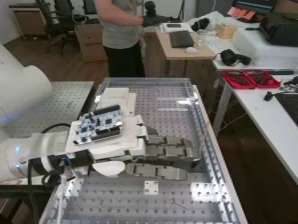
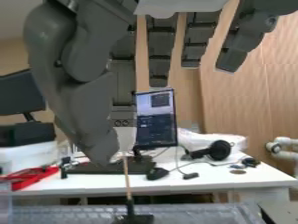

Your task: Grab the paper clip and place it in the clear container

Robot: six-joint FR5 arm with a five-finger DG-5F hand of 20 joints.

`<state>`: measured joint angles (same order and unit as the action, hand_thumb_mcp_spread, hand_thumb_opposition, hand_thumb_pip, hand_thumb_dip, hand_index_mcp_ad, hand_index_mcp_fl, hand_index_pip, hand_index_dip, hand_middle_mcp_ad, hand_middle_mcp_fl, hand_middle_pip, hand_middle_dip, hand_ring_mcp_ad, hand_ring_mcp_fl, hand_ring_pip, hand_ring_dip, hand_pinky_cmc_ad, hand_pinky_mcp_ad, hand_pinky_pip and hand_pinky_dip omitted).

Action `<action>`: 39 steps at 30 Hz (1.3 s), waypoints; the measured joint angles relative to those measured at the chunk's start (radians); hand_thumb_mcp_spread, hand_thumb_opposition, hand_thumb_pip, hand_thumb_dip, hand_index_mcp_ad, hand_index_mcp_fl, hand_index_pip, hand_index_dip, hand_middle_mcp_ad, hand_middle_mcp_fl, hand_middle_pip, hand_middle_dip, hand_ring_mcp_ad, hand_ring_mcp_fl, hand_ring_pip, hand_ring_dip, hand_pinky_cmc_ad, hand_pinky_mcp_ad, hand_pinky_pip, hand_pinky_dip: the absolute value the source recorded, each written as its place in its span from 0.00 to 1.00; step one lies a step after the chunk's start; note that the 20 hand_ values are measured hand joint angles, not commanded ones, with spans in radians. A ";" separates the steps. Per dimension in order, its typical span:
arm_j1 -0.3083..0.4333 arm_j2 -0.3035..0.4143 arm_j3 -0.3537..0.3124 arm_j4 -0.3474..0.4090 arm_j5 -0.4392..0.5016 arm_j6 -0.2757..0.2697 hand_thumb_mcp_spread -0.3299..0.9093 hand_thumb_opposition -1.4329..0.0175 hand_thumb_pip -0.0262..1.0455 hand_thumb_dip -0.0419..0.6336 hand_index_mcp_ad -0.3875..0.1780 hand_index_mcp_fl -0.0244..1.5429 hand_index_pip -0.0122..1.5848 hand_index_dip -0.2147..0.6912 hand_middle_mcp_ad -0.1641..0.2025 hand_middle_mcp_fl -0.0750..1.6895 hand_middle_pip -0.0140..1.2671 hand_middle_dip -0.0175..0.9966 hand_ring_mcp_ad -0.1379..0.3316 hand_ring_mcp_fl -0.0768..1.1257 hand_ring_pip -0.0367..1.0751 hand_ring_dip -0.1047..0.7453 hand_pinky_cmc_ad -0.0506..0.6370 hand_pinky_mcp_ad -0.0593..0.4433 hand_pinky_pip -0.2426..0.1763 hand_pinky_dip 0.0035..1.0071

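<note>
The hand [image 1: 166, 152] is held out level above the perforated metal bench in the high view, palm side hidden, fingers straight and pointing to the right. In the wrist view the hand [image 2: 159, 52] has its fingers hanging straight and the thumb extended alongside them, nothing gripped between. Beyond the thumb tip stands a thin brown stick [image 2: 126, 175] with a dark clip-like piece [image 2: 134, 219] at its lower end; whether it touches the thumb I cannot tell. A clear wall [image 1: 149, 81] runs along the bench's far edge.
A small white plate with holes [image 1: 151, 188] lies on the perforated bench [image 1: 106, 200], near the hand. To the right is a white table [image 1: 266, 112] with red trays [image 1: 251, 79]. The wrist view includes a monitor [image 2: 156, 119] and headphones [image 2: 218, 150].
</note>
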<state>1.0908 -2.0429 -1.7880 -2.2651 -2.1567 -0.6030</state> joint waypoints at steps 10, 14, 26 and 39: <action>0.171 0.161 -0.145 0.048 0.096 -0.001 0.62 0.31 0.57 0.45 0.42 0.51 0.81 0.26 0.56 0.22 0.09 0.20 0.53 0.12 0.13 0.19 0.51 0.58 0.59 0.19; 0.250 0.201 -0.171 0.034 0.157 -0.013 0.62 0.31 0.57 0.46 0.42 0.51 0.81 0.26 0.55 0.22 0.09 0.20 0.54 0.12 0.13 0.19 0.51 0.58 0.58 0.19; 0.492 0.250 -0.193 -0.009 0.373 -0.049 0.62 0.31 0.57 0.45 0.42 0.52 0.80 0.26 0.55 0.22 0.09 0.20 0.53 0.12 0.13 0.19 0.51 0.57 0.59 0.19; 0.753 0.199 -0.180 -0.031 0.737 -0.109 0.62 0.31 0.57 0.45 0.42 0.53 0.79 0.27 0.57 0.22 0.09 0.20 0.54 0.12 0.13 0.19 0.51 0.57 0.59 0.19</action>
<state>1.8439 -1.8443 -1.9680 -2.2960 -1.4202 -0.7124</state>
